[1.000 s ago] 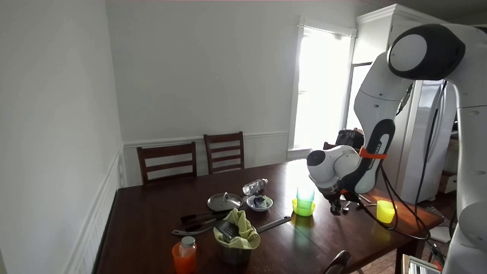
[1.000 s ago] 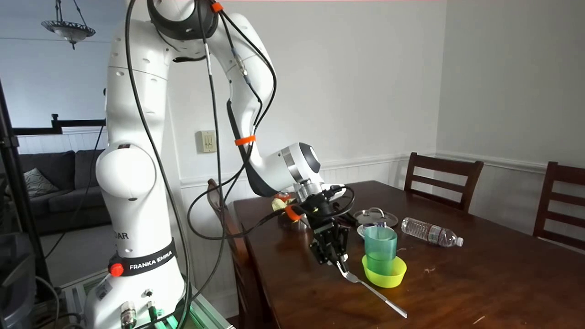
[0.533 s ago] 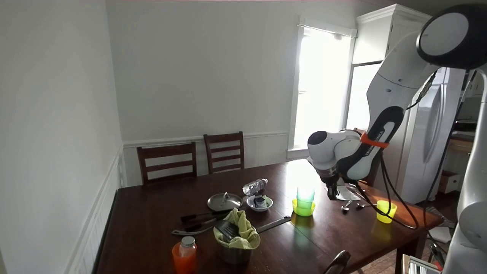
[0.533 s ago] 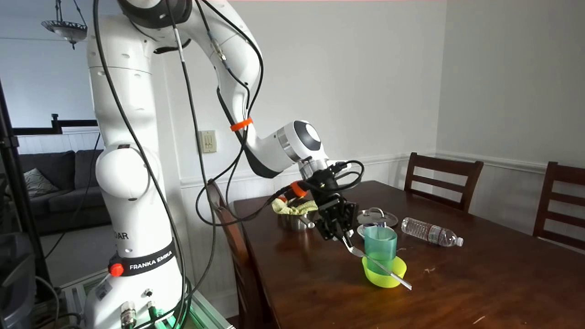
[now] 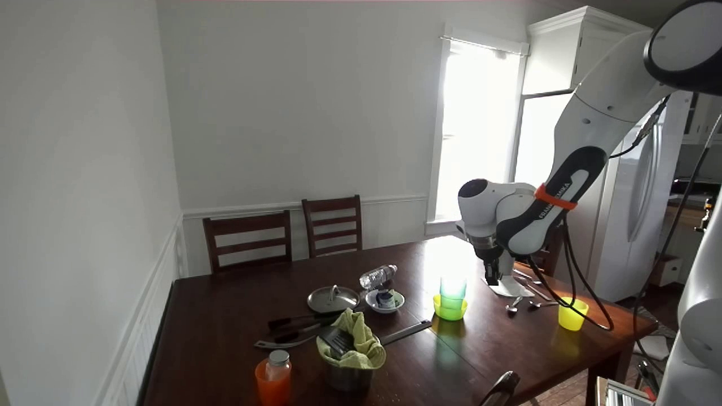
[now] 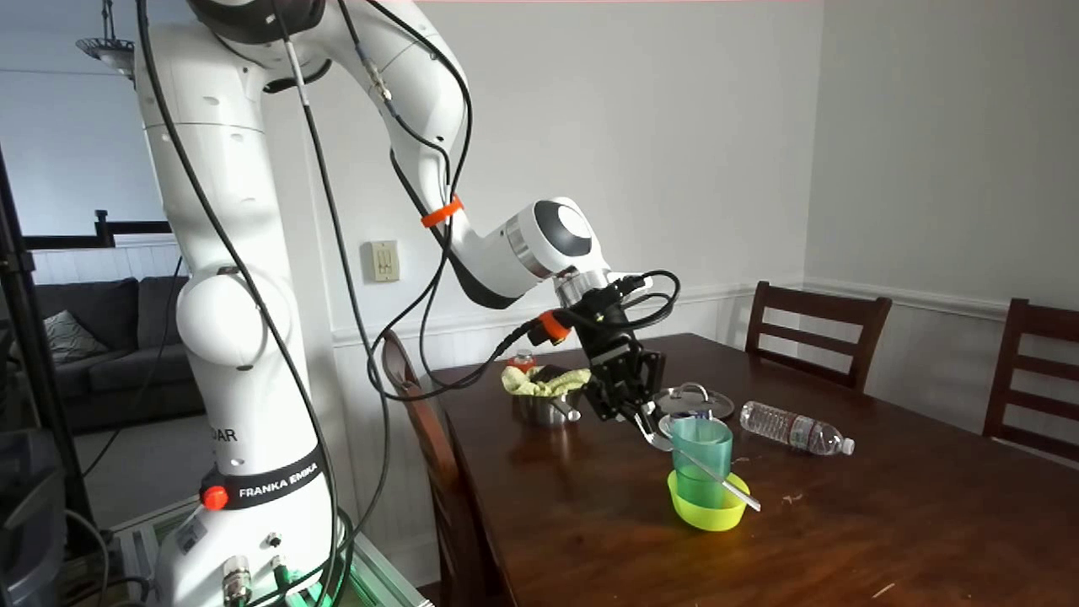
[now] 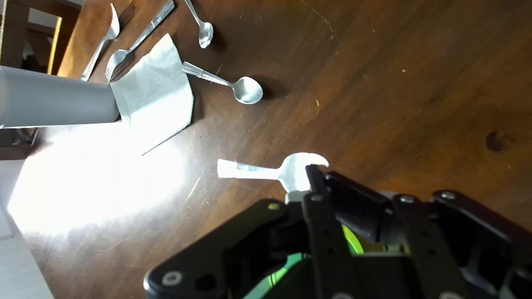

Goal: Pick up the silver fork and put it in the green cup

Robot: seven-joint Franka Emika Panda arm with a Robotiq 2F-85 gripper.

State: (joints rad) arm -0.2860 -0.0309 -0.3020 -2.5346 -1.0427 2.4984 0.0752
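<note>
The silver fork [image 7: 284, 172] hangs above the dark wooden table [image 6: 877, 523], in from the edge nearest the robot base [image 6: 253, 539], held by its head in the gripper [image 6: 638, 413], whose fingers are drawn in tight on the thin metal. The tines are hidden at the fingers in the wrist view; what shows is a broad, rounded head narrowing to a slim neck, then a straight handle that widens toward a squared-off end, all glaring nearly white. In an exterior view the handle slants down across the green cup [image 6: 706, 443], its end reaching past the yellow-green bowl [image 6: 710, 516] the cup stands in, well in from the table's edges. Whether the fork touches either, I cannot tell.
</note>
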